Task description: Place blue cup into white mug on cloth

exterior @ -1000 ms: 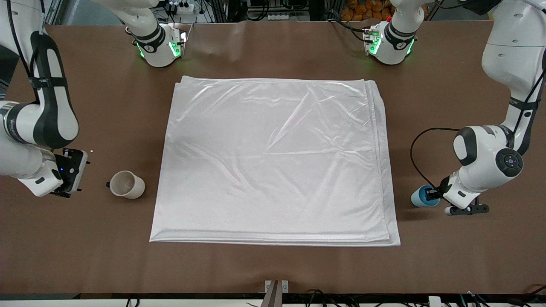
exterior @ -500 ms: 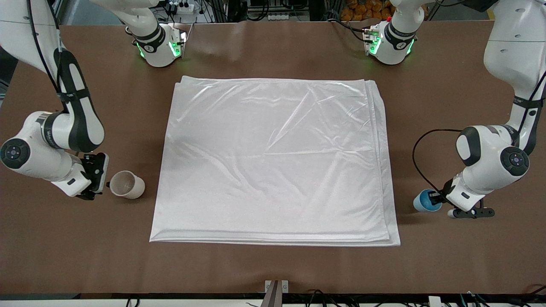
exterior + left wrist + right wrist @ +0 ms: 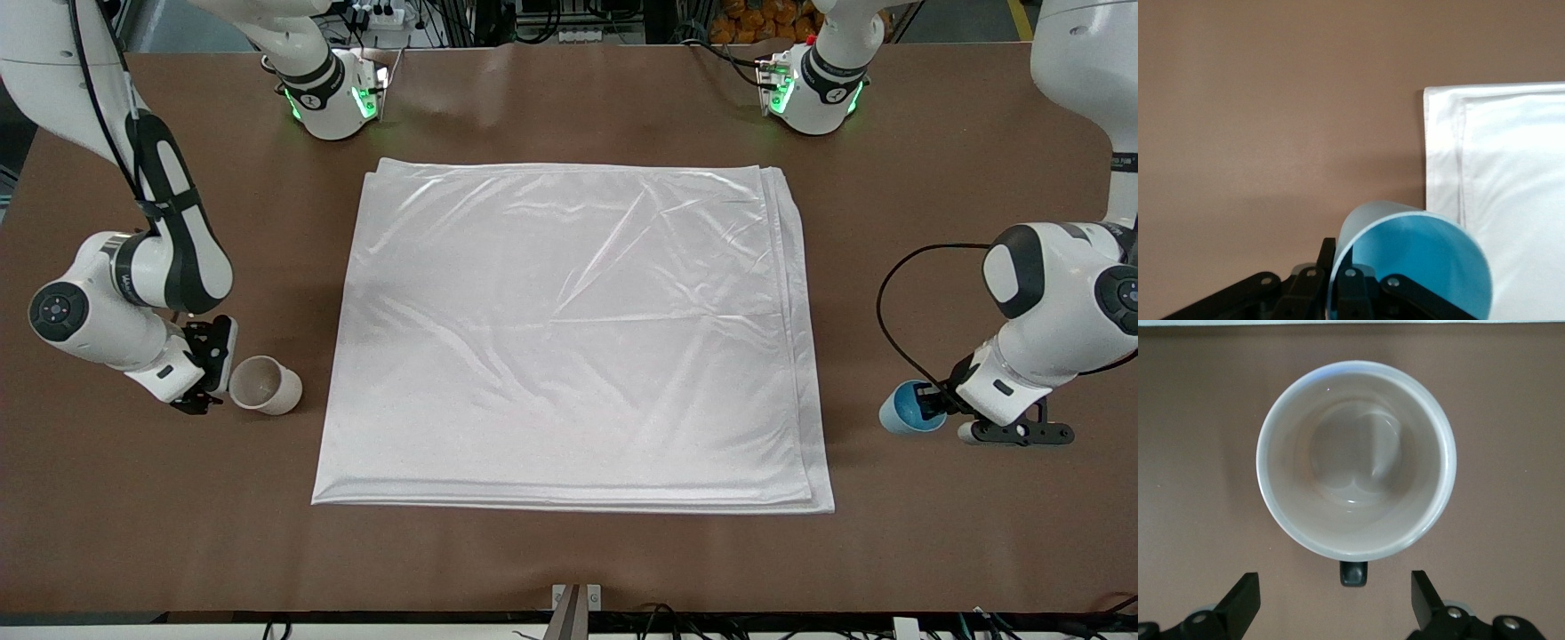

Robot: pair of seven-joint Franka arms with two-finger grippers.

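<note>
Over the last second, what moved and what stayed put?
The right gripper closed in on the white mug and now sits open at its handle. The left gripper, gripping the blue cup, carried it away from the cloth toward the left arm's end of the table. Mug and cloth have not shifted.

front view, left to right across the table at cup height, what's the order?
right gripper → white mug → cloth → blue cup → left gripper
</note>
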